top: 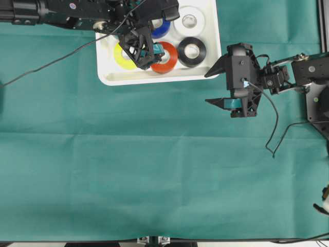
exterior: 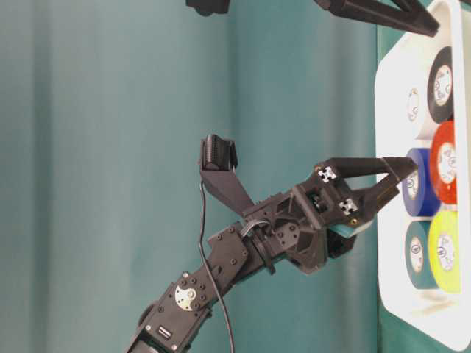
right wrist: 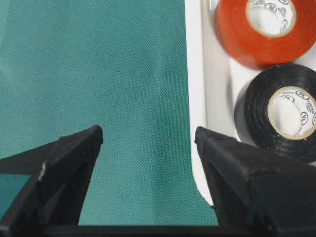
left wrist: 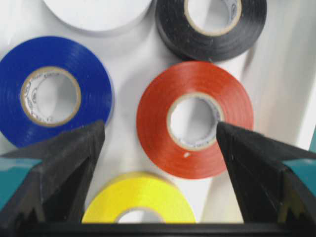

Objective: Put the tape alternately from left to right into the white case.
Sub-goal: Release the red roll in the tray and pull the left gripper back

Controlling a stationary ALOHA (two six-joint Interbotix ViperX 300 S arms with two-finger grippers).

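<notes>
Left wrist view: left hand [left wrist: 158, 148] hangs over the white case [left wrist: 291, 74], fingers spread wide, grasping nothing.
Left hand fingers: one tip [left wrist: 74, 148] sits between the blue roll [left wrist: 49, 91] and the yellow roll [left wrist: 140, 197]; the other tip [left wrist: 247, 153] is over the orange-red roll [left wrist: 195, 118], beside its core.
Orange-red roll: lies flat in the case below the spread fingers, free of both pads, pale core up.
Neighbouring rolls: black roll [left wrist: 212, 27] beyond the orange-red one; white roll [left wrist: 98, 12] beyond the blue one; yellow roll nearest the camera.
Teal roll: seen only in the table-level view [exterior: 416, 254], beside the yellow roll at the end of the case.
Case layout: six rolls lie flat in two rows of three, close together.
Right hand [top: 218, 85]: released, fingers fully apart, nothing between them, hovering over the surface [top: 154, 175] just beside the short side of the case nearest the black roll.
Right wrist view: case rim runs past one finger [right wrist: 232, 163]; the other finger is over bare green cloth.
Surface: covered by green cloth; the case stands at its far edge in the overhead view.
</notes>
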